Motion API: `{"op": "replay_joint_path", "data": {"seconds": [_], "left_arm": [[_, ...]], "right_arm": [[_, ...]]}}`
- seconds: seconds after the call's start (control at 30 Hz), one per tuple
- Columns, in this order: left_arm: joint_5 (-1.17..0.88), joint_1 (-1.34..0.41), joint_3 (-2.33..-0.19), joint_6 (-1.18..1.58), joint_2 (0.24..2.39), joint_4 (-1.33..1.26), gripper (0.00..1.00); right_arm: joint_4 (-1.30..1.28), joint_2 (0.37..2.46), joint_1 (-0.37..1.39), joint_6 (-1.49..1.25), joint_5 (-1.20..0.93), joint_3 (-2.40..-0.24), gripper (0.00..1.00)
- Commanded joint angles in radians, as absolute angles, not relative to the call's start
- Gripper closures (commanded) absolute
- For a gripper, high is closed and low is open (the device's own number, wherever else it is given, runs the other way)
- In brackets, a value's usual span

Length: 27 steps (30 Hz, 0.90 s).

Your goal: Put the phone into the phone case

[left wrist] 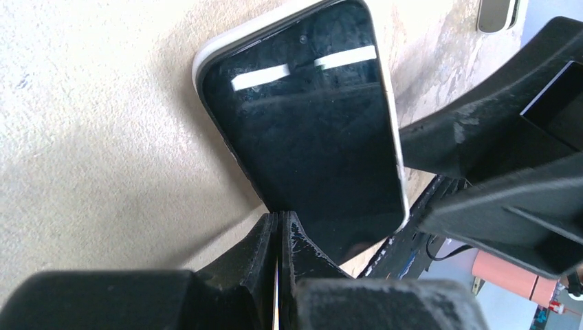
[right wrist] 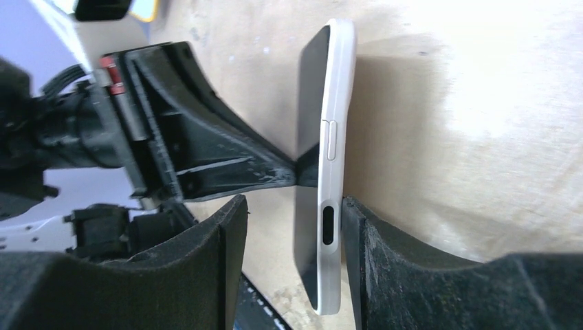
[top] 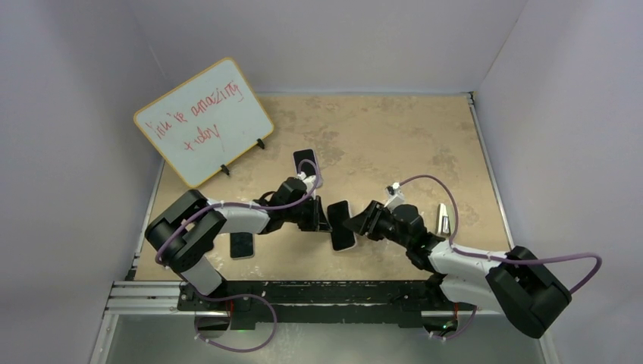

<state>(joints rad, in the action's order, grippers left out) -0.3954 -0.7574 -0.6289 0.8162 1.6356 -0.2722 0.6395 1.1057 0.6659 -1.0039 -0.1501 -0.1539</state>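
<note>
Right wrist view: the right gripper [right wrist: 294,206] has its jaws spread astride the phone [right wrist: 337,137], one finger touching its white back, the other clear of the screen; beyond, the left gripper [right wrist: 292,175], tips pressed together, meets the phone above the table [right wrist: 481,103]
</note>
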Motion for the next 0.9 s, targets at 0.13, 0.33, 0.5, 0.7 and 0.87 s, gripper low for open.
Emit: {"op": "replay_joint_path", "data": {"seconds": [0.13, 0.33, 0.5, 0.7, 0.87], "left_arm": [[-0.401, -0.769, -0.628, 0.786, 1.609, -0.25, 0.96], [-0.404, -0.769, -0.63, 0.787, 1.608, -0.256, 0.96], [-0.446, -0.771, -0.621, 0.799, 1.611, -0.301, 0.94], [-0.563, -0.769, -0.591, 0.877, 1.538, -0.397, 0.82], [-0.474, -0.766, -0.652, 0.793, 1.313, -0.181, 0.44]], "right_arm": [[0.784, 1.146, 0.683, -1.041, -0.274, -0.196, 0.46], [0.716, 1.227, 0.683, -1.019, -0.253, -0.22, 0.49], [0.726, 1.281, 0.683, -1.017, -0.241, -0.226, 0.67], [0.728, 1.209, 0.683, -1.019, -0.215, -0.201, 1.0], [0.553, 0.979, 0.683, -0.951, -0.223, -0.261, 1.0]]}}
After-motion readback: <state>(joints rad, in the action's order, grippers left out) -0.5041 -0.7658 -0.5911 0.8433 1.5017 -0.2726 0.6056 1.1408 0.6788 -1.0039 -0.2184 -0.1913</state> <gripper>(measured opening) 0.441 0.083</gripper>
